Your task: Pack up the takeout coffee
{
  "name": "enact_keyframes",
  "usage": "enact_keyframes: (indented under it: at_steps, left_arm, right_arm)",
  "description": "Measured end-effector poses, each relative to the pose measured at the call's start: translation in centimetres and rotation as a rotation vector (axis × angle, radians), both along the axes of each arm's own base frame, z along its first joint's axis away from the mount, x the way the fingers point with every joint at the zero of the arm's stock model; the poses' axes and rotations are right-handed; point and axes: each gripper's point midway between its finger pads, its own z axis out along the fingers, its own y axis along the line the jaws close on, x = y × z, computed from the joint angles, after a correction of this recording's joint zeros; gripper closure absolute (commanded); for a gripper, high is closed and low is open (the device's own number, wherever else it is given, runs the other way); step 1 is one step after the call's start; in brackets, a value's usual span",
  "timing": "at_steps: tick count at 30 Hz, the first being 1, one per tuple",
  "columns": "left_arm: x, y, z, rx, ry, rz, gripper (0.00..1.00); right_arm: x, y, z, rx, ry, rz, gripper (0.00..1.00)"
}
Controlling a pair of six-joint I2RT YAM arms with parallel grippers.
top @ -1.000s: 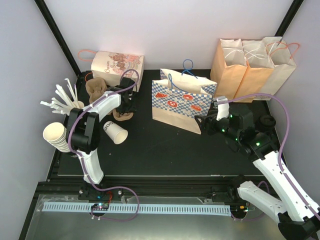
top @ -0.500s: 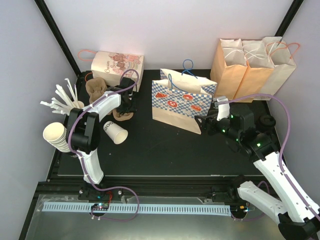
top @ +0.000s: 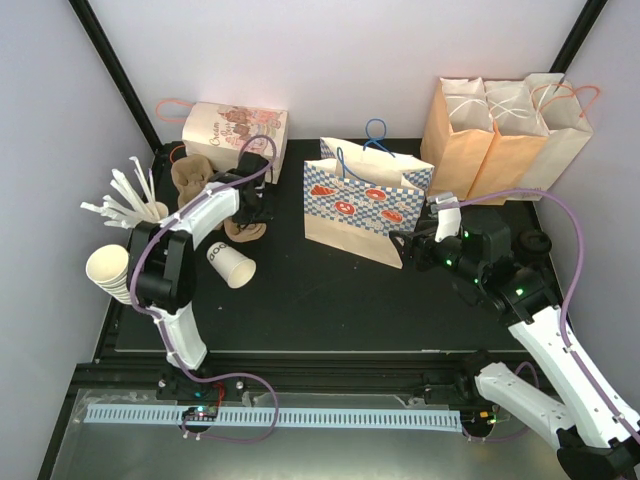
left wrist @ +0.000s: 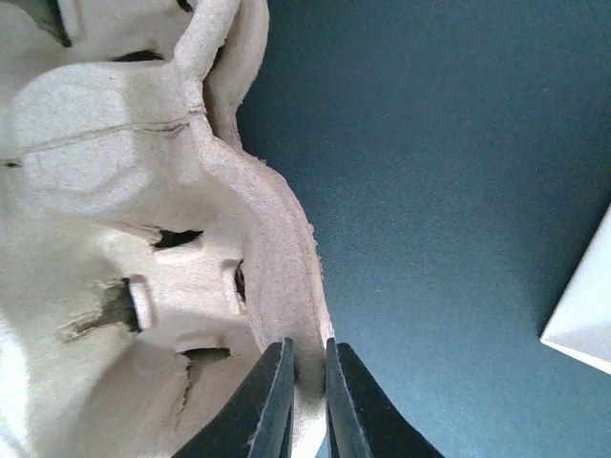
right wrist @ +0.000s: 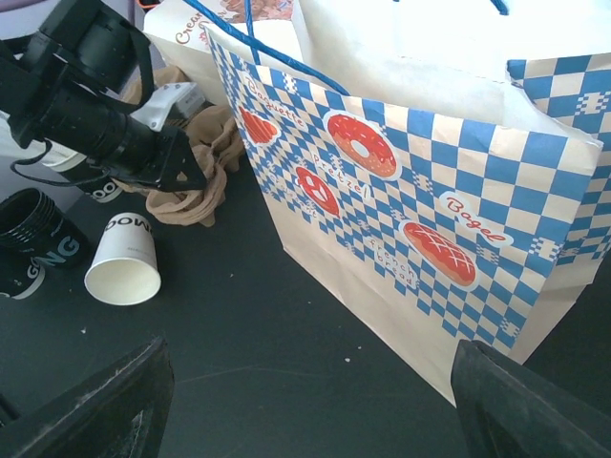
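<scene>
Pulp carrier (left wrist: 143, 239) rim is pinched in the left pincer (left wrist: 305, 382), presumably for lifting; right pincer (right wrist: 305, 401) gapes empty beside the checked bag (right wrist: 430, 191).

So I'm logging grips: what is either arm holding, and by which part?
Left fingers pinch the pulp cup carrier by its outer rim; right gripper holds nothing.

"Bagel", "Pretzel", "Croissants" on blue checkered bag (right wrist: 420, 219), centre of right wrist view; "DOW" on tipped cup (right wrist: 122, 265), lower left.
</scene>
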Motion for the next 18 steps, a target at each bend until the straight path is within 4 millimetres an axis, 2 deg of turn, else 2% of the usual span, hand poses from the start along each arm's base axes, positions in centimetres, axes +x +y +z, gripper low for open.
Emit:
enact_keyframes:
  at_steps: [10, 11, 13, 14, 18]
  left_arm:
    - [-0.2, 0.4, 4.4, -0.011, -0.098, 0.008, 0.86]
    - [-0.3, 0.4, 4.6, -0.012, -0.103, 0.008, 0.76]
    - [-0.6, 0.5, 4.9, -0.012, -0.110, 0.006, 0.48]
    - [-0.9, 0.6, 5.0, -0.010, -0.111, -0.002, 0.40]
    - [-1.4, 0.5, 5.0, -0.018, -0.107, -0.016, 0.37]
  right_arm:
    - [0.0, 0.1, 0.1, 0.005, 0.000, 0.001, 0.18]
    - [0.0, 0.1, 0.1, 0.005, 0.000, 0.001, 0.18]
    - [0.0, 0.1, 0.1, 0.006, 0.000, 0.003, 0.18]
    - [0.0, 0.1, 0.1, 0.006, 0.001, 0.004, 0.18]
    - [-0.1, 0.1, 0.1, 0.009, 0.002, 0.005, 0.18]
